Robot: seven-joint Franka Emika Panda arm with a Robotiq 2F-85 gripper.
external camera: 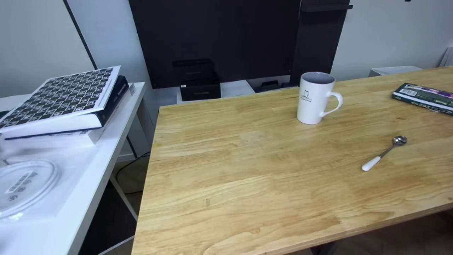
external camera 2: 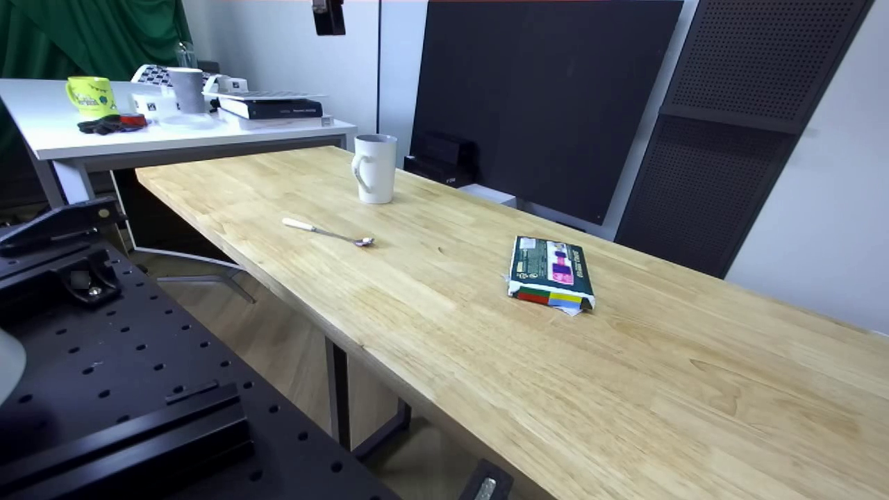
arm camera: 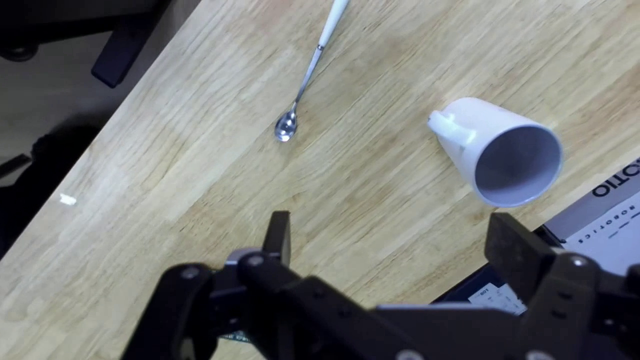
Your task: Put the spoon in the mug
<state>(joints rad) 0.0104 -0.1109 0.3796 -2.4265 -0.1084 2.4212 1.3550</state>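
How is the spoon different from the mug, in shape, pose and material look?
The spoon lies flat, whereas the mug stands upright. The spoon is long and slim; the mug is a wide cylinder. The spoon shows shiny metal at its bowl end, while the mug is white outside and grey inside. Both have a white handle, and both rest on the wooden table.

In exterior view: mug (external camera: pixel 312 102) upright on main table (external camera: pixel 230 170), near far edge; spoon (external camera: pixel 385 152) on main table, apart from mug, in front and to right. Packet (external camera: pixel 424 97) behind spoon, right of mug. At left, side table (external camera: pixel 92 163), book stack (external camera: pixel 67 95) on it.
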